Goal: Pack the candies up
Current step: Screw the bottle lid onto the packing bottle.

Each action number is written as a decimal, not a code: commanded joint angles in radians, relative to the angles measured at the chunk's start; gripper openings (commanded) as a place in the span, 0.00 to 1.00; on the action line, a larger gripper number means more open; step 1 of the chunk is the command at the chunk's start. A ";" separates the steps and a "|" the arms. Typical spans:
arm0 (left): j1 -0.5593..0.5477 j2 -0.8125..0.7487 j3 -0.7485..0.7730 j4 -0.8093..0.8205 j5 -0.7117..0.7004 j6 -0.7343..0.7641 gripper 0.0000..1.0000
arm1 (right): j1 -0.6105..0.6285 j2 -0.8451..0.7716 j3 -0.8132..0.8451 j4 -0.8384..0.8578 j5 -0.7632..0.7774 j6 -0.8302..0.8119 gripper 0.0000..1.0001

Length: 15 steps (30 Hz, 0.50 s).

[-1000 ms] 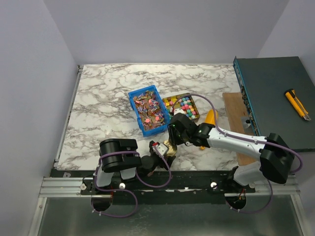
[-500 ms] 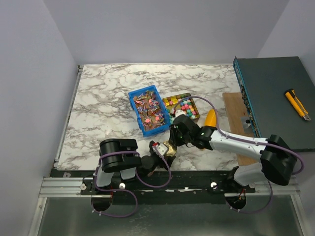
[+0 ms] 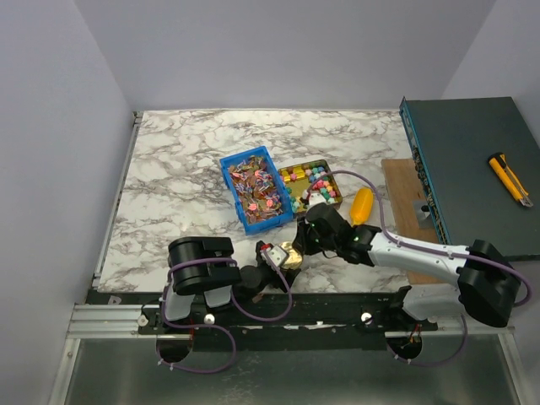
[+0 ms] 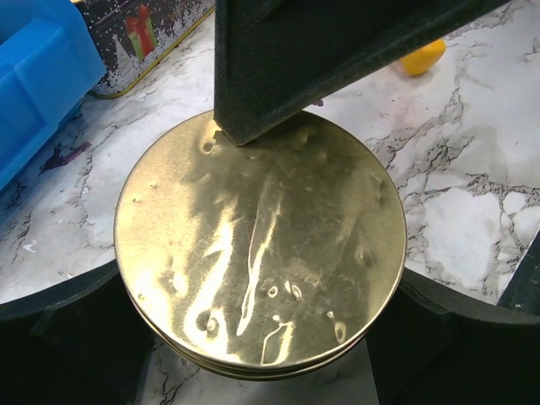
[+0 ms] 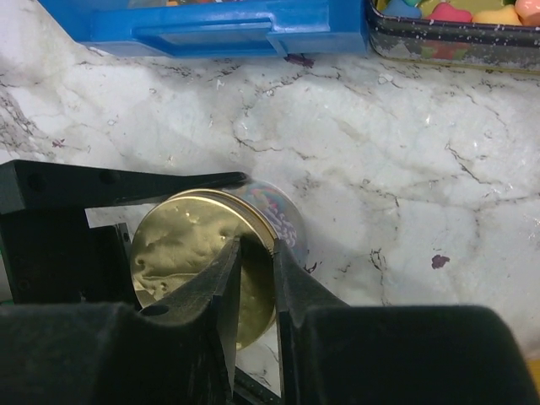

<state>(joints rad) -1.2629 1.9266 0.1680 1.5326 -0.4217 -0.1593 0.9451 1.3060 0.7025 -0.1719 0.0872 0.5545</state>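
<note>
At the near edge of the marble table (image 3: 186, 169): a round tin (image 5: 283, 221) stands upright just in front of my two bases, capped by its gold lid (image 4: 253, 245).
My left gripper (image 4: 257, 295): spread wide, one finger on each side of the round tin, clasping its wall below the gold lid.
My right gripper (image 5: 255, 253): drawn narrow, reaching in from the right; it pinches the far rim of the gold lid, one finger over the lid's top face, the other outside the rim.
Wrapped candies (image 3: 257, 190): red, purple and brown, heaped in the blue bin (image 3: 232, 194), beyond the round tin toward the middle of the table.
Chunky candies (image 3: 316, 180): pink, yellow, green and blue pieces in the rectangular tin (image 5: 456, 46), just beside the blue bin on its right.
Scoop (image 3: 361, 205): yellow-orange, lying on the marble to the right of the rectangular tin, apart from both my grippers.
Inside of the round tin: hidden under the gold lid; I cannot tell what it holds.
Right side: a dark case (image 3: 472, 169) with a yellow knife (image 3: 510, 178) on top.
</note>
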 commanded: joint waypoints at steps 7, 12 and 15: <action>0.062 0.058 -0.037 0.063 -0.002 -0.137 0.88 | 0.146 -0.056 -0.103 -0.202 -0.055 0.149 0.21; 0.066 0.058 -0.035 0.063 0.001 -0.138 0.88 | 0.218 -0.069 -0.105 -0.216 -0.023 0.206 0.21; 0.068 0.059 -0.033 0.063 0.003 -0.138 0.88 | 0.235 -0.083 -0.104 -0.223 -0.017 0.228 0.21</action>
<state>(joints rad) -1.2434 1.9186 0.1650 1.5337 -0.3794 -0.1593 1.1118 1.2133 0.6468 -0.2302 0.2073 0.7048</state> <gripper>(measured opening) 0.887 0.213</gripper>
